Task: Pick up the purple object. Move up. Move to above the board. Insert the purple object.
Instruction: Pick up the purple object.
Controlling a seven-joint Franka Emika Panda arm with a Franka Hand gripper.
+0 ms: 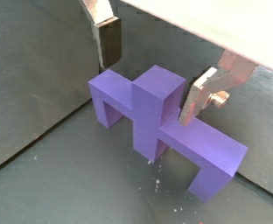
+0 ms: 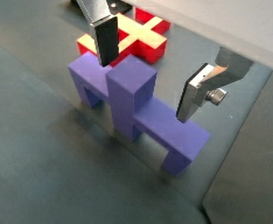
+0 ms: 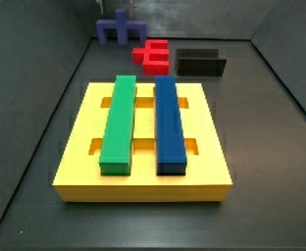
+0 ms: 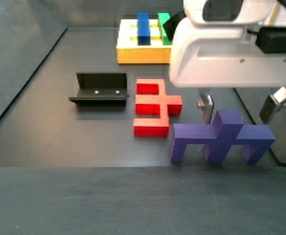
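Gripper (image 4: pixel 240 106) over the purple object (image 4: pixel 222 139), which stands on the floor beside the red stepped block (image 4: pixel 154 106). Jaws parted, fingers (image 1: pixel 108 42) flanking the raised stub, apparently not closed on it; both wrist views show gaps. Pick-up not yet done; lift, carry and insertion all remain. Board (image 3: pixel 77 147) sits well apart, already carrying a green bar (image 3: pixel 119 125) and dark-blue bar (image 3: pixel 168 125). Free slot hard to make out; gripper barely visible in a side view.
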